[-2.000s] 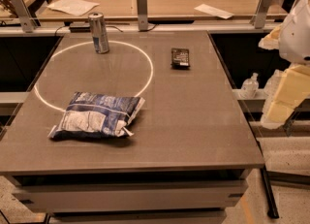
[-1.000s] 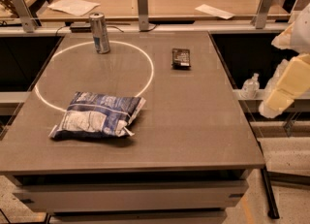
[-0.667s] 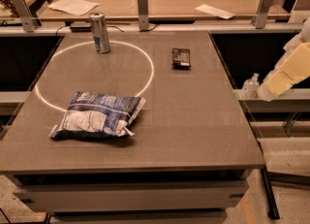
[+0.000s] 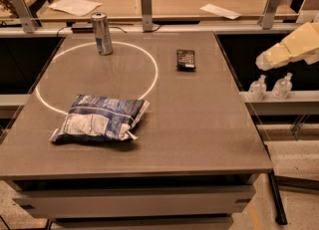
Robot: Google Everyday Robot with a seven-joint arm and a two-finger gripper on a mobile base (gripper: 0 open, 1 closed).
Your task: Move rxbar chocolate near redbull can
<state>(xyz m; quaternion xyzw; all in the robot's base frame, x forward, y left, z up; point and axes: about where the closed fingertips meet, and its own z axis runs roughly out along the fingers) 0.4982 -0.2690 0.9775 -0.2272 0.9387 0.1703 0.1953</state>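
The rxbar chocolate (image 4: 185,59), a small flat dark bar, lies on the grey table (image 4: 199,124) at the far right, just outside a white circle on the tabletop. The redbull can (image 4: 102,34) stands upright at the far left, on the circle's far edge. My gripper (image 4: 265,60) is the pale cream end of the arm at the right edge of the view. It hangs in the air beyond the table's right side, level with the bar and well apart from it. It holds nothing that I can see.
A crinkled blue-and-white chip bag (image 4: 99,118) lies at the front left of the table. Two small clear bottles (image 4: 269,87) stand on a ledge to the right. Upright metal posts (image 4: 146,2) line the far edge, with a papered desk behind.
The arm at the right has swung sideways and turned beside the table, staying at about the same height. The bar, can and bag have not moved.
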